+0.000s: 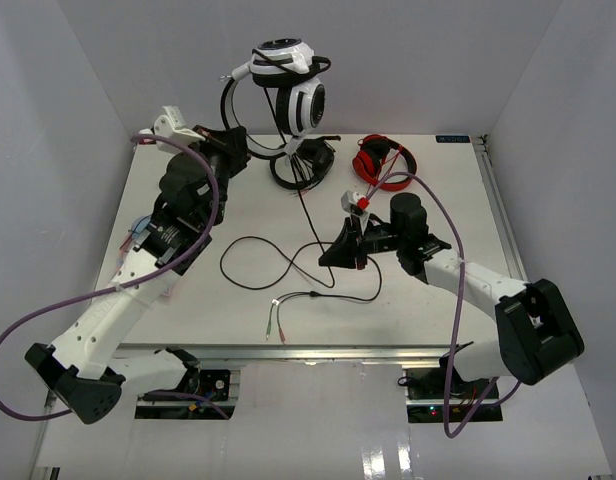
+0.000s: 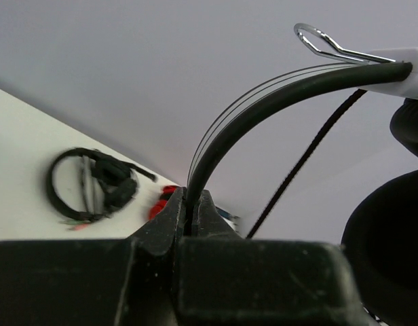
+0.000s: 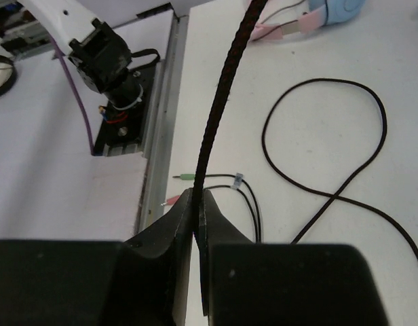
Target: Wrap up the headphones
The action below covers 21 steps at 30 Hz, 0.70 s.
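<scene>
My left gripper (image 1: 231, 150) is clenched on the black headband (image 2: 263, 109) of the headphones (image 1: 288, 85). It holds them up off the table (image 1: 448, 200), at the 12 o'clock edge in the top view, with the white earcups hanging toward 1 o'clock of my grip. In the left wrist view the band rises out of my jaws and arcs toward 2 o'clock.

My right gripper (image 1: 335, 256) sits near the middle of the table and is pinched tight on the cable (image 3: 222, 88), which climbs from my jaws toward 12 o'clock. The slack lies on the table in loose loops at 9 o'clock of that gripper, and the split plugs (image 1: 276, 325) rest at 7 o'clock near the front edge.

Black headphones (image 1: 303, 165) lie on the table just below the lifted pair, and red headphones (image 1: 383, 160) lie at 1 o'clock, apart from both grippers.
</scene>
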Each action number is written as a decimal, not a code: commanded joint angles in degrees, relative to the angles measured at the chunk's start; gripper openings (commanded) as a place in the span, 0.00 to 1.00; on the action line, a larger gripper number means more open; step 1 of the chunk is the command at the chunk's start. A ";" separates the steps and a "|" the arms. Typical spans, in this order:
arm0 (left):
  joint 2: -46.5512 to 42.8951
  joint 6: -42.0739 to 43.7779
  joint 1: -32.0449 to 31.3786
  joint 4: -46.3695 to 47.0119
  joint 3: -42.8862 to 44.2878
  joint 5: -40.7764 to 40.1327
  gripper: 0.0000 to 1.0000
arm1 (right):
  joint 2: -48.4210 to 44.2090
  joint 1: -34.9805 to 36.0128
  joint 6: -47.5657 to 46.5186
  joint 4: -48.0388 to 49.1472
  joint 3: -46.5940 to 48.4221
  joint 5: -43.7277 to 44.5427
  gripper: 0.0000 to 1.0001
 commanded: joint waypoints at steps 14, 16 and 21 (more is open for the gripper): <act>20.22 22.84 8.21 -4.10 0.66 -1.52 0.00 | -12.51 9.77 -52.21 -53.88 23.55 52.46 0.08; 22.61 26.44 6.50 -3.85 -1.02 -0.10 0.00 | -12.16 9.91 -54.51 -53.61 27.07 57.56 0.08; 23.04 34.20 2.46 -1.69 -7.28 7.93 0.00 | -9.86 10.30 -58.63 -51.04 31.01 63.10 0.08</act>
